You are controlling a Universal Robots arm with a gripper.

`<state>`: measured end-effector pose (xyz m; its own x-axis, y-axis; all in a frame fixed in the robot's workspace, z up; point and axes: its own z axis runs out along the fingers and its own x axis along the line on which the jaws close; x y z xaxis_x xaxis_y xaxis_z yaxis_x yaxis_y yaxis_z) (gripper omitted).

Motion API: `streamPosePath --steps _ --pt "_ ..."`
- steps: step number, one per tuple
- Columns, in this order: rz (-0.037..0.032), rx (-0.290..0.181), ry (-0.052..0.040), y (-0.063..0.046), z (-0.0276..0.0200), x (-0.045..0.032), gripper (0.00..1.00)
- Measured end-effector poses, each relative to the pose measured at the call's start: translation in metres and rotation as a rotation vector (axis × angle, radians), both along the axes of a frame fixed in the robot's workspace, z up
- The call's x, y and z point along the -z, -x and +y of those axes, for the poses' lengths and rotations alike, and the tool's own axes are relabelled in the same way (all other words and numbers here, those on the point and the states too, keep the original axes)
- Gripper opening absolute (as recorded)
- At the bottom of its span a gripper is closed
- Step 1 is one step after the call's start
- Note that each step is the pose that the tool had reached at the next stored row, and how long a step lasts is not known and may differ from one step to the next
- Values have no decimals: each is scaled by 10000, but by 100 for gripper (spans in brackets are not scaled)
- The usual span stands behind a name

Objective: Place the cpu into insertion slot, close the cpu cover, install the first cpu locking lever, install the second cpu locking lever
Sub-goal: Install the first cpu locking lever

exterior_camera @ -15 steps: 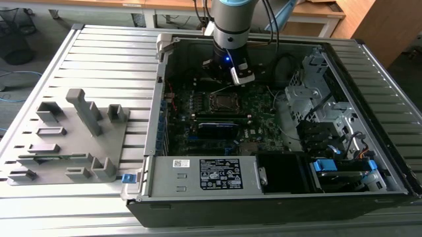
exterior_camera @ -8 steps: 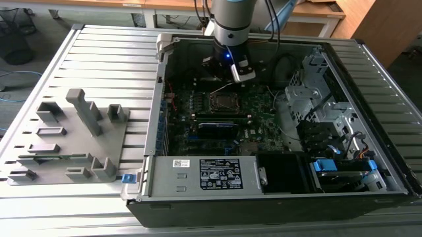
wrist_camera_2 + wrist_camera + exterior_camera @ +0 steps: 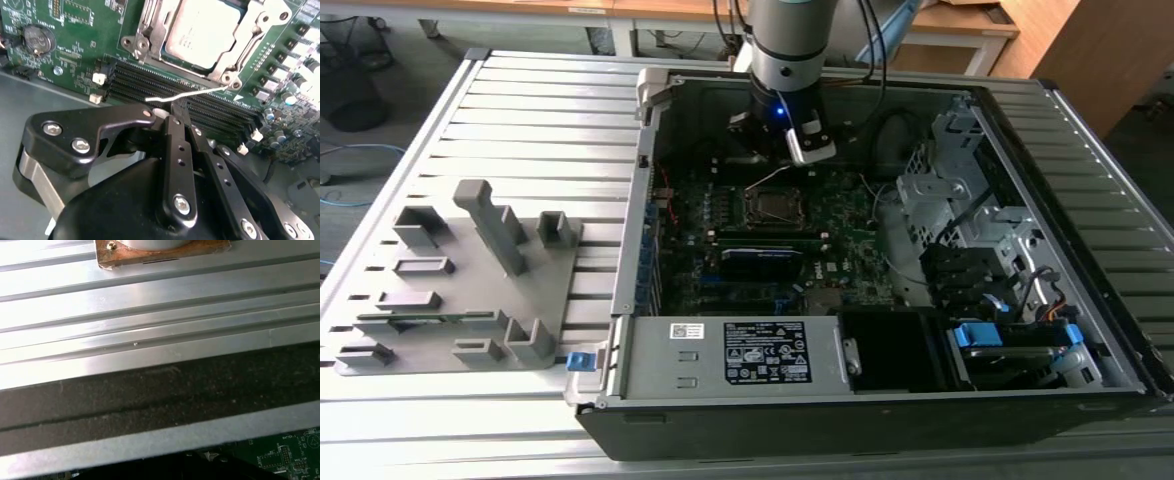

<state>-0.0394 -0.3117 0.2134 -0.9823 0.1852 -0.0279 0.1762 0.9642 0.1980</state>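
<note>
In the exterior view the arm reaches into an open computer case, and my gripper (image 3: 783,163) hangs just behind the square insertion slot (image 3: 774,205) on the green board. The second wrist view has the silver-grey cpu (image 3: 200,30) seated in the slot, with the silvery cpu cover (image 3: 151,22) lying down around it. A thin wire locking lever (image 3: 195,93) sticks out from the socket corner and crosses the tips of my black fingers (image 3: 172,130). My gripper (image 3: 176,106) is shut on that lever, which stands raised off the board (image 3: 767,178).
Long black memory slots (image 3: 145,80) lie between the socket and my fingers. The white-labelled power supply box (image 3: 754,352) fills the case's near side, and drive cages (image 3: 961,190) stand on the exterior view's right. A grey fixture tray (image 3: 454,290) sits outside the case.
</note>
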Motion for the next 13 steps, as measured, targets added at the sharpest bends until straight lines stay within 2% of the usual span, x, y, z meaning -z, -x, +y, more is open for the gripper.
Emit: streamPosePath --steps 4,9,13 --pt "1 -1 1 1 -1 -18 10" --pt "0 5 -1 1 0 -115 10" --pt "-1 5 -2 1 -5 -130 10"
